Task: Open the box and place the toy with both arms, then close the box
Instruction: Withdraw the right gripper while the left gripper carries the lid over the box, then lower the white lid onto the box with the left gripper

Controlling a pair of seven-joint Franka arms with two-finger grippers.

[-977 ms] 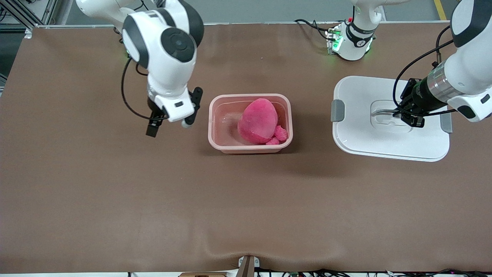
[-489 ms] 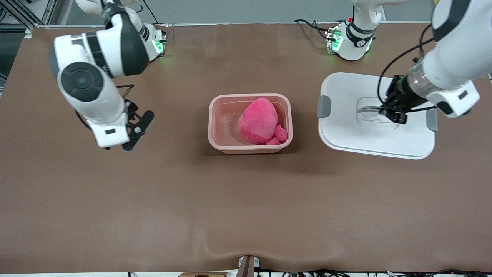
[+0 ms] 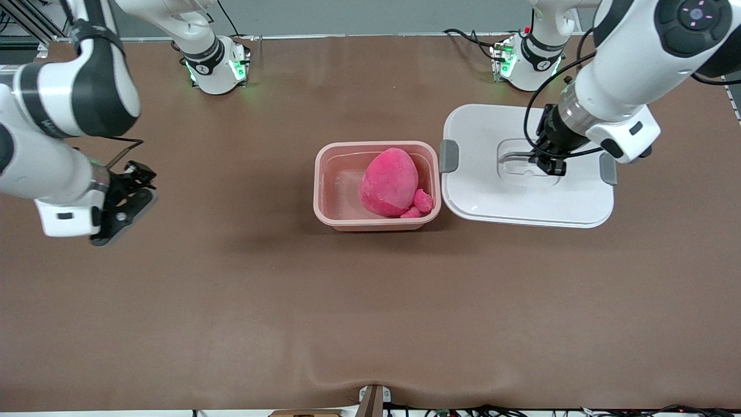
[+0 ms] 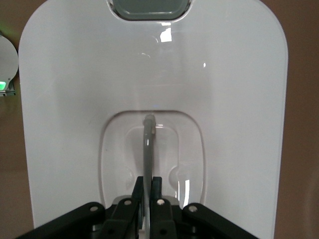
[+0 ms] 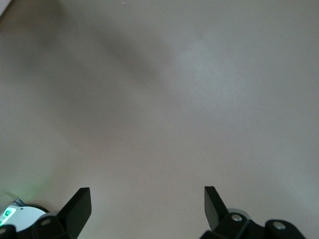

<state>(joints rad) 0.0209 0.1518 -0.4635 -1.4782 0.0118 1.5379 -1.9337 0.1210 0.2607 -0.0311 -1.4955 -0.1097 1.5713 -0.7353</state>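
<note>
While the toy [image 3: 389, 182] sits in the box [image 3: 376, 222], the left gripper [image 3: 550, 163] – clamped on the handle [image 4: 148, 149] – holds the lid [image 3: 486, 197] just beside it; the right gripper [image 3: 124, 197], fingers spread, hangs over the table [image 3: 289, 301].

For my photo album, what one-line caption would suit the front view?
Left gripper carries the white lid by its handle toward the box holding the toy; right gripper moves away, open.

Front view, centre of frame: the toy [image 3: 389, 182] lies in the open box [image 3: 324, 200]. The lid [image 3: 521, 200] sits at centre right, its edge just beside the box, with the left gripper [image 3: 550, 165] on its handle [image 3: 515, 155]. The right gripper [image 3: 124, 200] is at the frame's left edge over the table [image 3: 370, 301].
</note>
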